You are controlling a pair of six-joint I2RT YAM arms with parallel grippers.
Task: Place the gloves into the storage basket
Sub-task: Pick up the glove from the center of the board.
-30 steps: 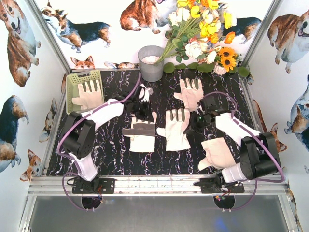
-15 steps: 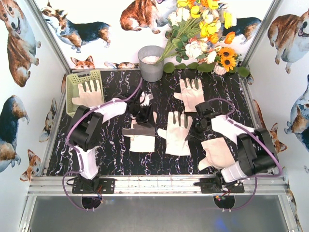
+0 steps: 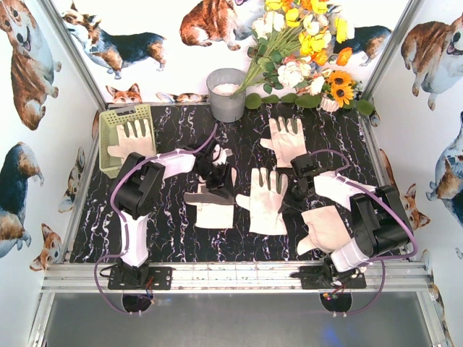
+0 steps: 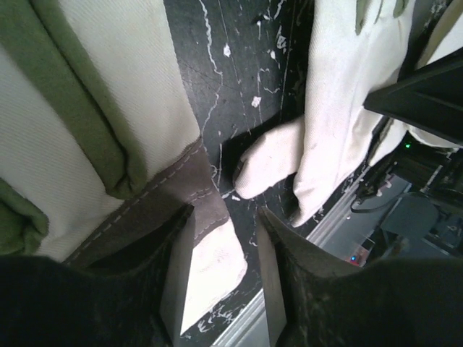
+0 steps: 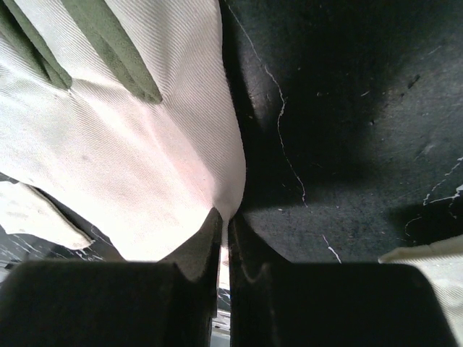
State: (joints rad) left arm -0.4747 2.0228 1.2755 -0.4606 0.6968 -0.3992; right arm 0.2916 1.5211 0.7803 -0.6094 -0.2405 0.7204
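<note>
The left fingers (image 4: 226, 215) stood apart, straddling a pale lobe of the patched glove (image 4: 145, 101) just past its brown band, with their tips close to the dark surface (image 4: 253, 65). The right fingers (image 5: 224, 218) were pressed together on the edge of the middle glove (image 5: 145, 144). One glove (image 3: 132, 141) already lay in the storage basket (image 3: 105, 123) at the far left corner. Two more, the far glove (image 3: 286, 141) and the near-right glove (image 3: 325, 228), lay loose on the surface. The left side looked ready for its pick. Done well, I judged, it wanted the tips sunk until they brushed the surface and closed on one thick fold, not a thin edge. A straight lift before swinging left would carry the glove clear of its neighbour just beside it
</note>
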